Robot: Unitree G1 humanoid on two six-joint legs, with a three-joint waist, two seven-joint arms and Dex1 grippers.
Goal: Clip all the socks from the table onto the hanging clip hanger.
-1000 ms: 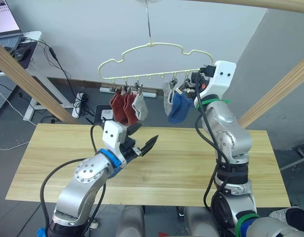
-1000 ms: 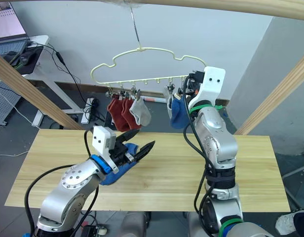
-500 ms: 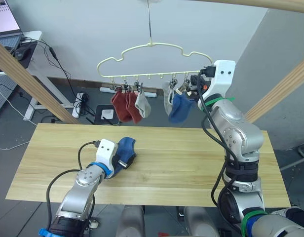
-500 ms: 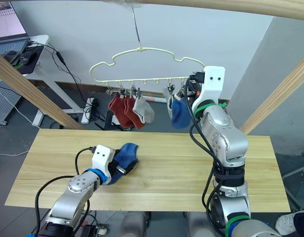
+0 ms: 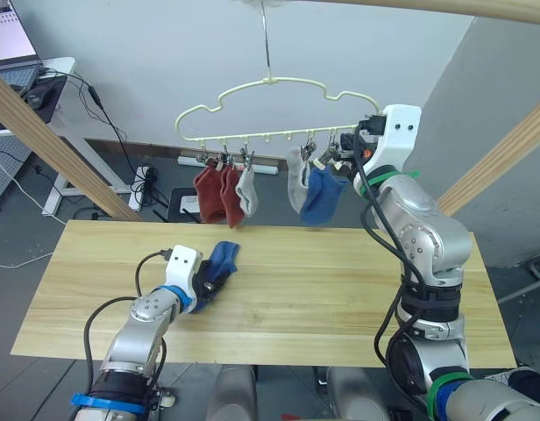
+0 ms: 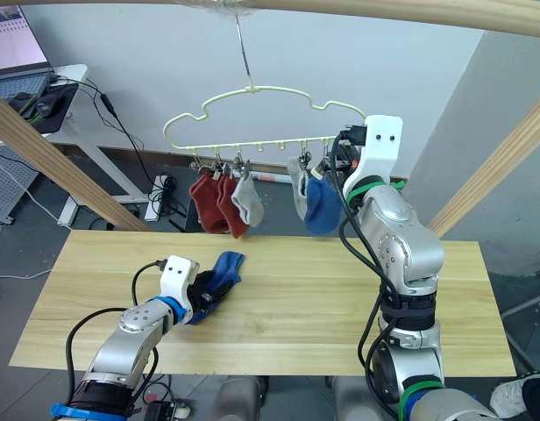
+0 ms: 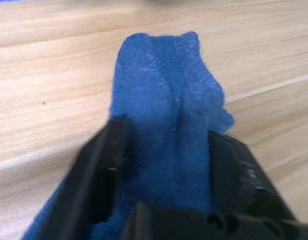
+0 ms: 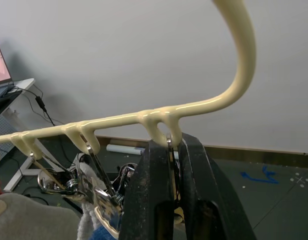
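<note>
Lowered since a second ago, the left gripper [image 7: 164, 165] is closing on the last blue sock [image 5: 219, 262], lying on the table [image 5: 340, 289] at near left; the right gripper [image 8: 171, 200] appears clamped around the clip hanger's [image 5: 270, 105] end clip, steadying it.

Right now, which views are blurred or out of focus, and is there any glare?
Left wrist view: left gripper fingers are soft and blurred, blue sock sharper. Right wrist view: clip hanger crisp, mild highlights on the metal clips. Eye views: even light, no glare.
</note>
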